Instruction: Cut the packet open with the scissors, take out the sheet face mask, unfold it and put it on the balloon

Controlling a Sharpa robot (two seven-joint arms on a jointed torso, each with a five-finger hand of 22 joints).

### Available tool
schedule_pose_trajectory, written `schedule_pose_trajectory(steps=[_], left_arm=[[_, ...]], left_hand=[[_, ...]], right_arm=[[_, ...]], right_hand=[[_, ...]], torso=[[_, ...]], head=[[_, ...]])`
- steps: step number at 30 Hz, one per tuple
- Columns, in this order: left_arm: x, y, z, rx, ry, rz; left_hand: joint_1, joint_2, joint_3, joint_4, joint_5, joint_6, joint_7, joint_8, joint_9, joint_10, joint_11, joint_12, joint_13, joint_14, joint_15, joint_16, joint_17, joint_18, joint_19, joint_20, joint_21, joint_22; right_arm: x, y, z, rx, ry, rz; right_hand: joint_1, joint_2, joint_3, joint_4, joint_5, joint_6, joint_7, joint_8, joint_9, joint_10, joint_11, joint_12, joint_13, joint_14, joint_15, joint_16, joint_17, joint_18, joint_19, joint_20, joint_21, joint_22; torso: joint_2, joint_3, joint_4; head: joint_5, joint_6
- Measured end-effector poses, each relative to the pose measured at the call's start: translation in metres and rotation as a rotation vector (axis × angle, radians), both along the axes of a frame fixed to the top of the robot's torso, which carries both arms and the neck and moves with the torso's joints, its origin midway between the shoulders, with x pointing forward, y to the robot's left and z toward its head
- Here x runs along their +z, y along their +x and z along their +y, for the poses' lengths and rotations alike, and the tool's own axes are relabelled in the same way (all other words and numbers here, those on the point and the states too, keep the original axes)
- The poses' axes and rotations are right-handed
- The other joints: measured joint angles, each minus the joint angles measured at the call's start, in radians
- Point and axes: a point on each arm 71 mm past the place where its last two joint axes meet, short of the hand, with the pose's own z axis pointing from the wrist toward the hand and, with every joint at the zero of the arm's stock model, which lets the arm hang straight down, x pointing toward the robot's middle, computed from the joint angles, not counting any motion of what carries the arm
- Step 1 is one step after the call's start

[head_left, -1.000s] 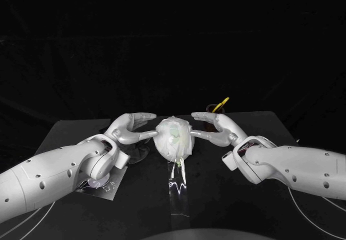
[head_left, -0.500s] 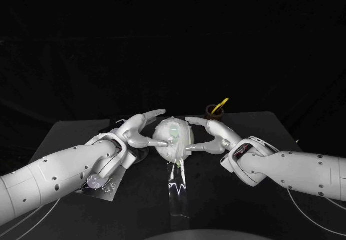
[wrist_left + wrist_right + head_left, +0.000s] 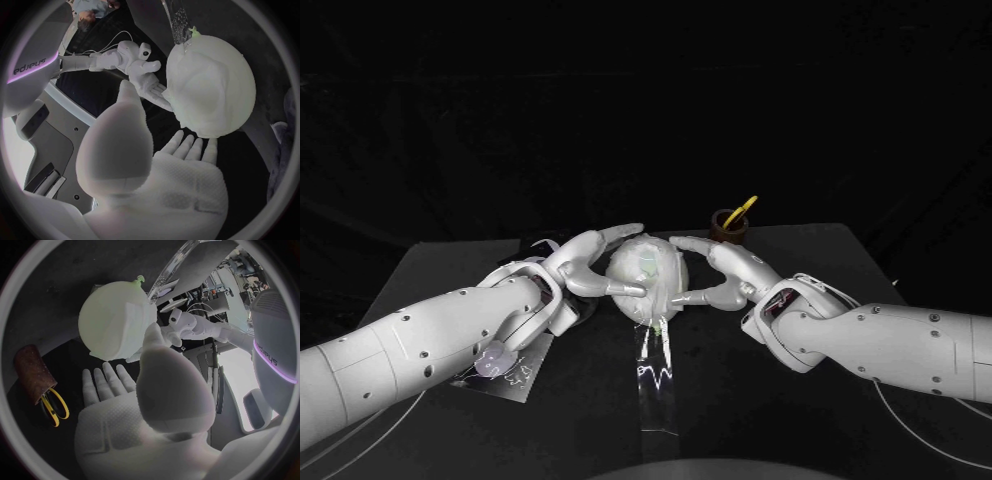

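We see both hands spread wide at the balloon [image 3: 656, 305], each grasping nothing. The left hand [image 3: 593, 265] cups one flank and the right hand [image 3: 718, 272] cups the other. The balloon sits at the middle of the table [image 3: 776, 420], with the sheet face mask [image 3: 643, 265] lying across the face turned up toward us.

Here is the worry. We judge that if one hand pushes harder than the other, the balloon will roll or tip on its clear stem [image 3: 655, 375] and the sheet will ride round with it. A damp sheet may also cling to a fingertip, so a hand lifting away could peel up an edge or drag a crease across it. We cannot tell from here how firmly the fingertips bear on it.

Now the lie of it. The balloon is oval, and its long axis runs along the table's centre line, from us toward the far side. The green knot [image 3: 140, 278] is the near end, pointing back at the robot and down onto the stem. The rounded crown points away, toward the far edge.

The scissors [image 3: 741, 208] stand in their brown holder [image 3: 726, 222] just beyond the right hand (yellow handles up). The cut packet [image 3: 502, 372] lies under the left forearm.
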Motion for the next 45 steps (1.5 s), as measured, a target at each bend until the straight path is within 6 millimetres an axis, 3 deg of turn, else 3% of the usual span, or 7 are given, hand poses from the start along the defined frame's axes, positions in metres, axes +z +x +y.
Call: schedule_pose_trajectory(steps=[6, 14, 16, 45], left_arm=[[-0.002, 0.004, 0.0, -0.004, 0.036, 0.005], [-0.004, 0.009, 0.001, 0.002, 0.08, 0.007], [-0.005, 0.01, 0.002, 0.006, 0.091, 0.007], [-0.014, 0.021, 0.015, 0.076, 0.253, 0.022]], left_hand=[[-0.02, -0.001, 0.0, 0.0, 0.0, 0.009, 0.0, 0.001, 0.005, 0.009, 0.009, 0.0, 0.001, 0.004, 0.004, 0.0, 0.003, 0.0, -0.004, 0.004, 0.0, 0.0], [-0.057, 0.004, 0.0, 0.0, 0.005, 0.067, 0.005, 0.022, 0.028, 0.047, 0.021, 0.005, 0.006, 0.013, 0.013, 0.0, 0.005, 0.007, -0.007, 0.007, 0.0, 0.0], [-0.059, 0.002, 0.0, 0.0, 0.005, 0.069, 0.007, 0.024, 0.029, 0.047, 0.021, 0.005, 0.006, 0.014, 0.014, 0.0, 0.005, 0.015, -0.007, 0.007, 0.0, 0.0], [-0.097, -0.003, 0.0, 0.0, 0.005, 0.08, 0.005, 0.029, 0.032, 0.054, 0.021, 0.005, 0.006, 0.002, 0.027, 0.0, 0.005, 0.015, -0.003, 0.011, 0.0, 0.001]], right_arm=[[-0.001, 0.001, 0.001, -0.006, -0.016, 0.003], [-0.003, 0.002, 0.002, -0.011, -0.037, 0.016], [-0.004, 0.002, 0.002, -0.012, -0.044, 0.021], [-0.01, 0.003, 0.007, -0.009, -0.133, 0.079]], right_hand=[[0.0, 0.0, 0.003, 0.003, 0.0, 0.0, 0.0, 0.0, 0.0, 0.0, 0.0, 0.0, 0.0, 0.0, 0.0, 0.0, 0.0, 0.0, 0.0, 0.0, 0.0, 0.0], [-0.004, 0.004, 0.007, -0.001, 0.0, 0.0, 0.0, 0.0, 0.001, 0.0, 0.0, 0.0, 0.0, 0.0, 0.0, 0.0, 0.0, 0.0, 0.0, 0.0, 0.0, -0.001], [-0.004, 0.004, 0.007, -0.001, 0.0, 0.0, 0.0, 0.0, 0.001, 0.0, 0.0, 0.0, 0.0, 0.0, 0.0, 0.0, 0.0, 0.0, 0.0, 0.0, 0.0, -0.001], [-0.004, 0.004, 0.007, -0.001, 0.0, 0.007, 0.0, 0.0, 0.003, 0.0, 0.0, 0.0, 0.0, 0.0, 0.0, 0.0, 0.0, -0.007, 0.0, 0.0, 0.0, -0.002]], torso=[[-0.001, -0.0005, 0.0004], [0.0, -0.0011, 0.0004], [0.0, -0.0011, 0.0005], [0.0, -0.0006, 0.0003]], head=[[-0.001, 0.0], [-0.002, -0.002], [-0.002, -0.003], [0.005, -0.014]])
